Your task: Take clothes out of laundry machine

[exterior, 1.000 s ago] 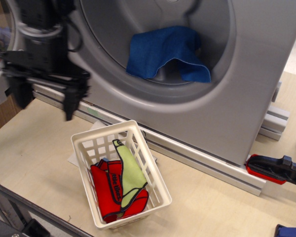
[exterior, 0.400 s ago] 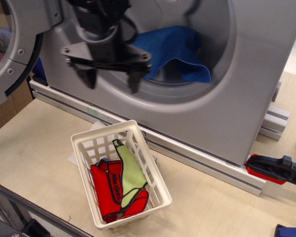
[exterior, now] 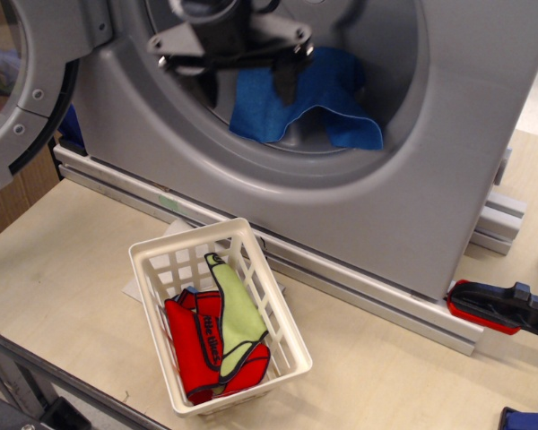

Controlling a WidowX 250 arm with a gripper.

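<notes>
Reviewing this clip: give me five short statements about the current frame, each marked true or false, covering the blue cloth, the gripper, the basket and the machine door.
1. The blue cloth lies inside the drum of the laundry machine. True.
2. The gripper is shut on the blue cloth. False: its jaws are spread open in front of the drum mouth and nothing is held.
3. The white basket is empty. False: it holds a red and green garment.
4. The porthole door is swung open to the left. True.
5. The white basket sits inside the drum. False: it stands on the wooden table in front of the machine.
</notes>
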